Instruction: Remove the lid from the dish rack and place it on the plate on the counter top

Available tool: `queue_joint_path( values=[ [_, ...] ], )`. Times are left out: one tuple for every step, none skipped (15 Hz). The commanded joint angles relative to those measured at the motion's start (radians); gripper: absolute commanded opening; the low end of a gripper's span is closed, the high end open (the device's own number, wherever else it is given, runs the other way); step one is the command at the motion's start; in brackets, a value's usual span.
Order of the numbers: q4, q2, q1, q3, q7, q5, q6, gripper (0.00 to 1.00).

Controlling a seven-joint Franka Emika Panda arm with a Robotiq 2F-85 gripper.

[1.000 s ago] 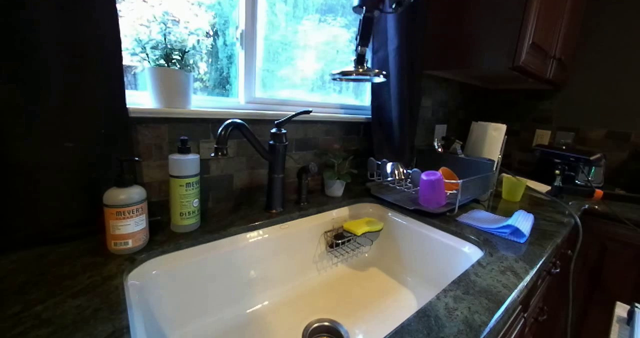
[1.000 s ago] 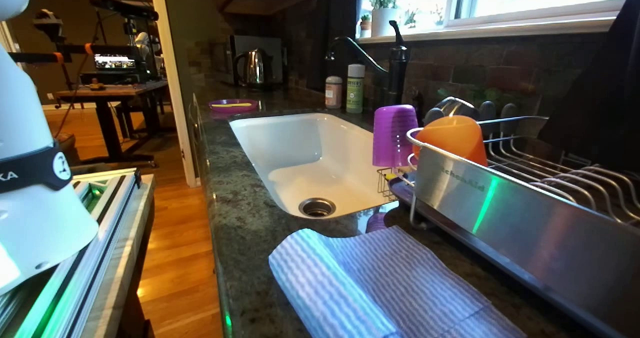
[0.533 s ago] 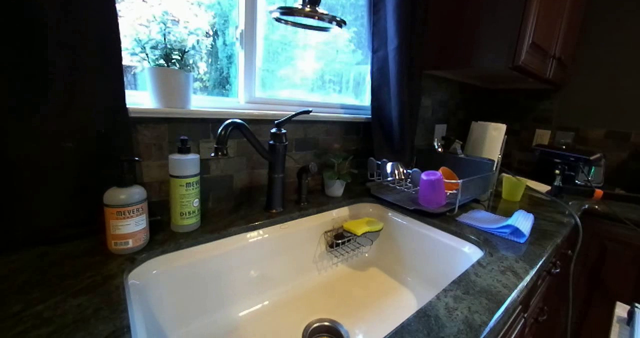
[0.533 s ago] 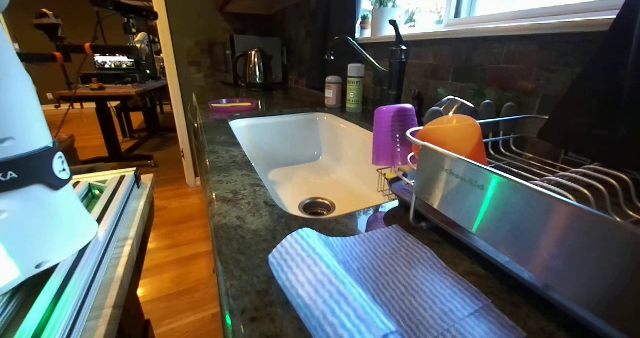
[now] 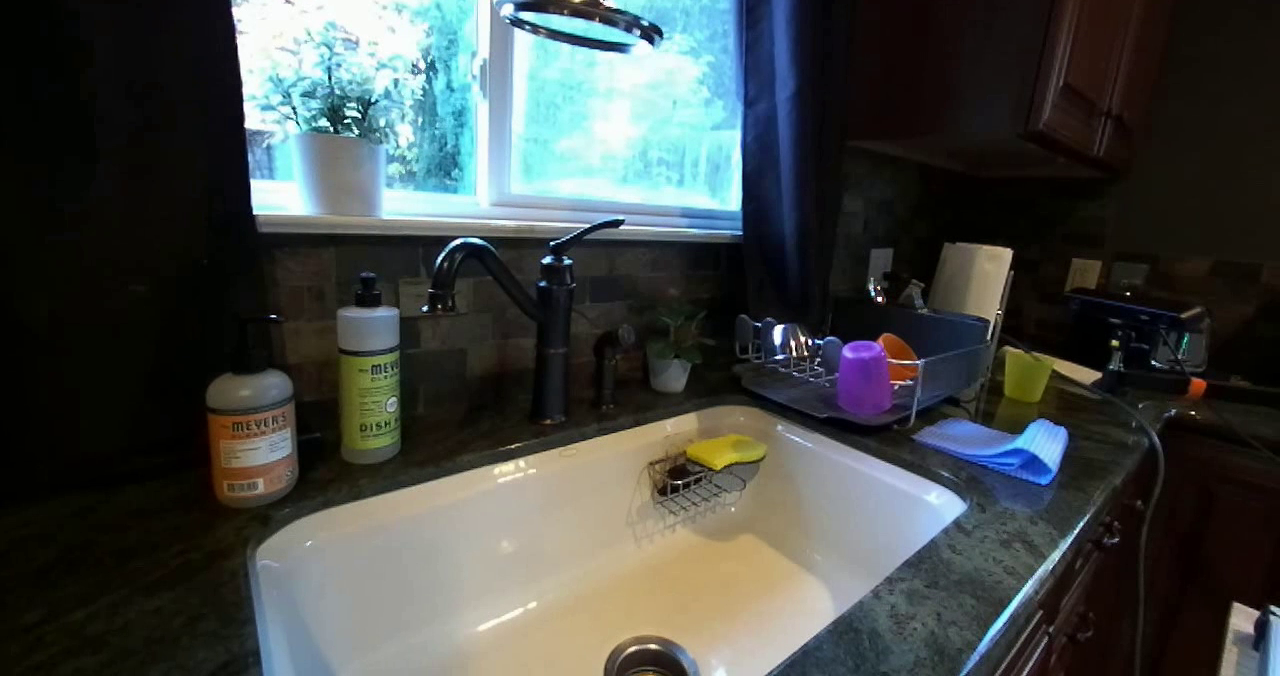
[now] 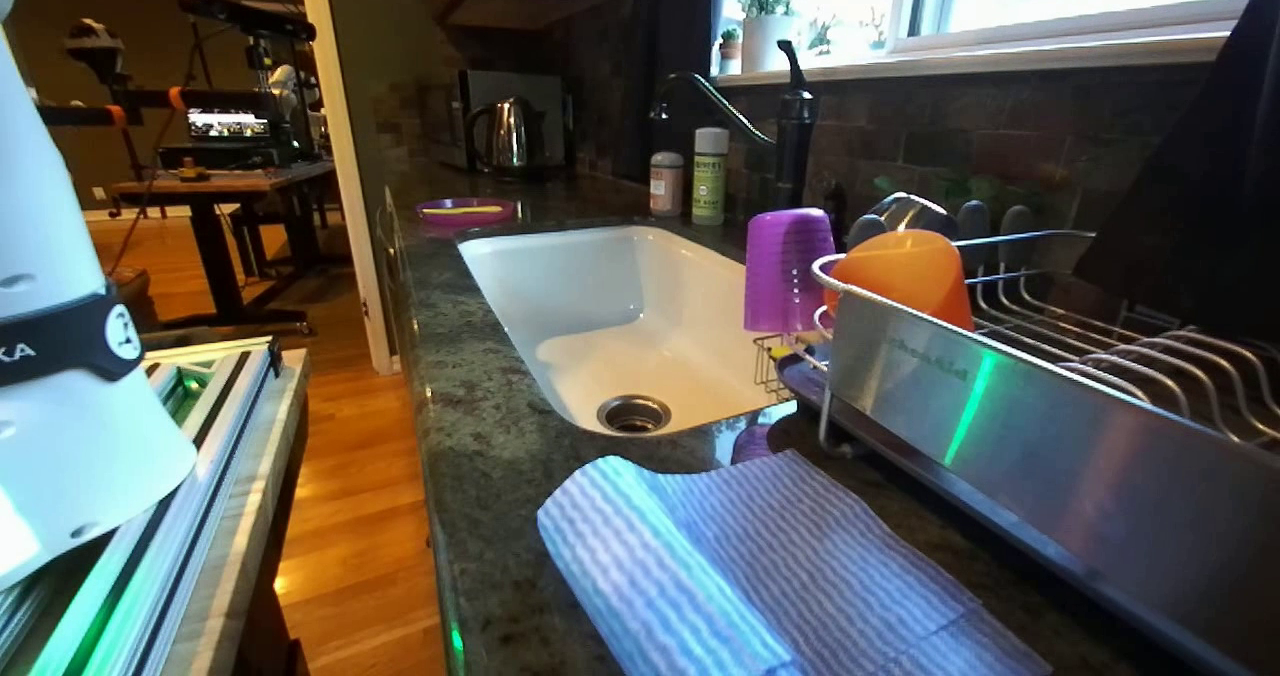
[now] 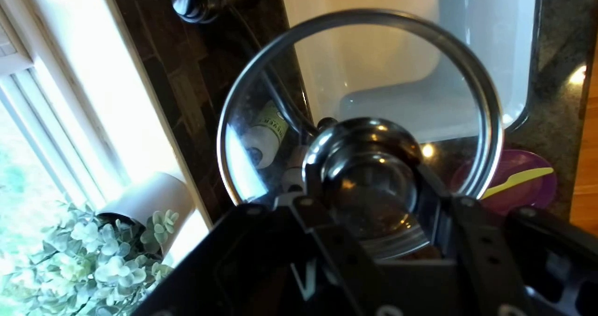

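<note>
The lid (image 7: 373, 63) is round clear glass with a metal rim and a shiny knob. My gripper (image 7: 369, 171) is shut on the knob. In an exterior view the lid (image 5: 578, 20) hangs in front of the window, high above the sink, slightly tilted. The gripper is mostly cut off at the top there. The purple plate (image 6: 440, 218) lies on the dark counter top (image 6: 470, 356) beyond the sink, with a yellow utensil on it. It also shows in the wrist view (image 7: 518, 159), partly behind the lid's rim. The dish rack (image 6: 900, 386) stands at the sink's opposite end.
The white sink (image 5: 480, 576) lies below. A dark faucet (image 5: 555, 346), an orange-label bottle (image 5: 252, 446) and a green bottle (image 5: 370, 386) stand behind it. A potted plant (image 5: 340, 171) is on the sill, near the arm in the wrist view. A purple cup (image 6: 788, 271) sits at the rack.
In an exterior view the lid has moved left and up, from beside the curtain to in front of the window, slower in the last half second. The gripper keeps hold of it.
</note>
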Motion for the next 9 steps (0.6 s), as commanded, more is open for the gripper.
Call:
queue_joint_path(
  values=[
    [0.000,0.000,0.000,0.000,0.000,0.000,0.000,0.24],
    [0.002,0.018,0.020,0.012,-0.003,-0.016,0.007,0.24],
    [0.000,0.034,0.041,0.029,-0.012,-0.018,0.016,0.24],
    [-0.005,0.047,0.058,0.045,-0.026,-0.014,0.028,0.24],
    [0.000,0.062,0.076,0.063,-0.039,-0.011,0.026,0.24],
    [-0.010,0.078,0.098,0.085,-0.054,-0.003,0.047,0.24],
    [-0.013,0.095,0.120,0.106,-0.062,0.002,0.063,0.24],
    [-0.026,0.112,0.145,0.131,-0.067,0.011,0.102,0.24],
    [-0.011,0.138,0.166,0.150,-0.081,0.012,0.121,0.24]
  ],
)
